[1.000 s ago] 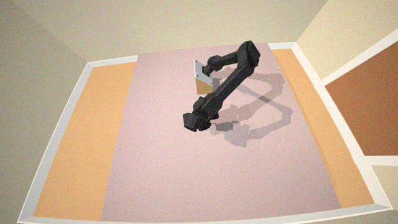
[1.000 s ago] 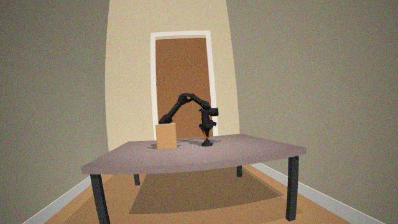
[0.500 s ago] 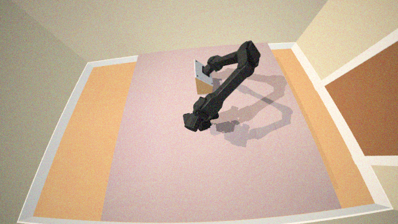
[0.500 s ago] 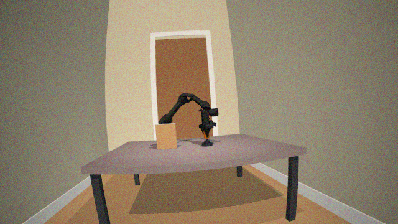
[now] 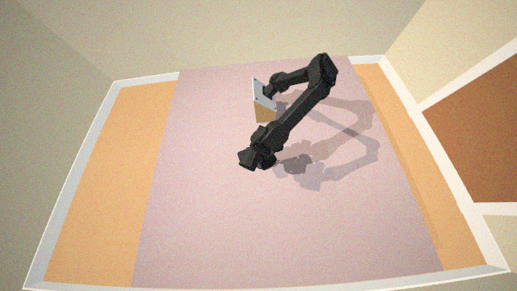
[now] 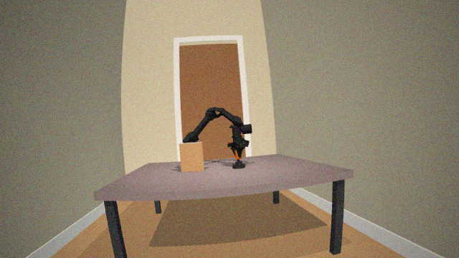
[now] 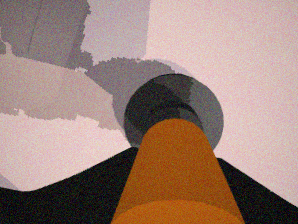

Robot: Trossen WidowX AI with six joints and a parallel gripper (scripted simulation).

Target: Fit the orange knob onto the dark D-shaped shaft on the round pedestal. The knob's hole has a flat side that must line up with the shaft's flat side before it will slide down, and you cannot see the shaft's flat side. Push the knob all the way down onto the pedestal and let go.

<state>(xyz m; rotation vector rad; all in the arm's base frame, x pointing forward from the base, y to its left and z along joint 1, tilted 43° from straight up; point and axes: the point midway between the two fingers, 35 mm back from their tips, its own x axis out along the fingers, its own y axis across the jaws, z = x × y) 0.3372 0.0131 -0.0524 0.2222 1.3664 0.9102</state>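
The orange knob is upright between the fingers of my gripper, which is shut on it. The dark round pedestal stands on the table right below the knob. A dark raised part at its middle shows just beyond the knob's lower edge in the wrist view. The knob's lower end is above the pedestal's base, at about the top of the shaft; whether it touches or sits around the shaft I cannot tell. The shaft's flat side and the knob's hole are hidden. In the top view the arm hides knob and pedestal.
The arm's base stands on a wooden box with a light top plate, left of the pedestal in the exterior view. The pinkish table carries both. Arm shadows fall on the table beside the pedestal.
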